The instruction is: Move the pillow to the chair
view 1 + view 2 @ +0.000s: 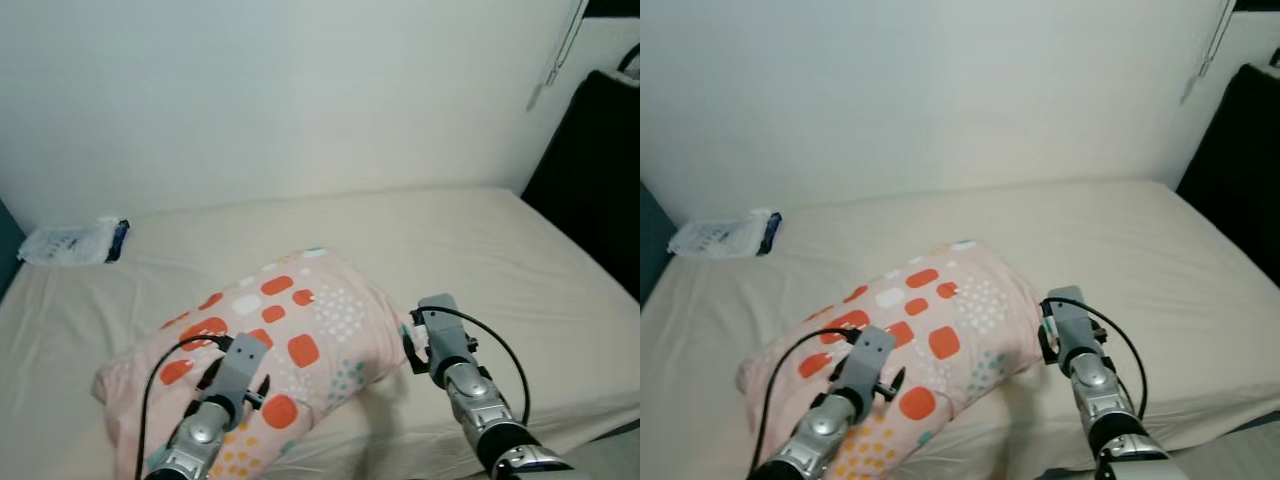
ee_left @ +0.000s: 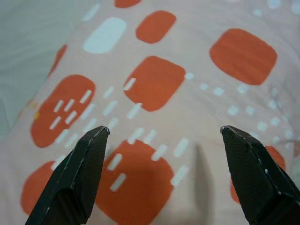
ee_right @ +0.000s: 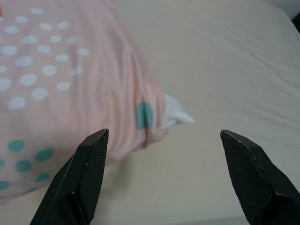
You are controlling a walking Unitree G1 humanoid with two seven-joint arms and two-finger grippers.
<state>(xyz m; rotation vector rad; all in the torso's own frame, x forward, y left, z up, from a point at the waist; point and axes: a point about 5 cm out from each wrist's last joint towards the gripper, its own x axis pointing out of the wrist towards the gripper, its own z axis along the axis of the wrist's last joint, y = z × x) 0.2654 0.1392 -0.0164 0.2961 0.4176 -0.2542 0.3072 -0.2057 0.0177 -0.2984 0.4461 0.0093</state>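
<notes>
From the head camera I am looking down at the pillow (image 1: 270,350), pink with orange, white and teal patches, lying at a slant on the cream bed (image 1: 480,250) right ahead of both arms. My left gripper (image 1: 232,372) is hovering over the pillow's near half, and my right gripper (image 1: 425,340) is sitting just beside its right end, over bare sheet. Far beyond the left gripper, by the wall (image 1: 300,90), a clear plastic packet (image 1: 70,242) is lying on the sheet; off past the right gripper a dark shape (image 1: 595,180) is standing at the bed's far corner, and I cannot tell whether it is the chair. In the left wrist view the two black fingers (image 2: 79,173) are spread wide and gripping nothing, with the patterned cover straight ahead between them, close but not touching as far as I can see. In the right wrist view the fingers (image 3: 89,173) are likewise wide apart and empty, and the pillow's corner, with a white tuft of lining poking out, is lying just ahead, nearer one finger. I am judging the pillow to be light, soft and floppy, so a one-sided pinch would likely let it sag or slip from the cover; I am planning to squeeze a thick fold of the body with each gripper. The mattress will give under pressure.
</notes>
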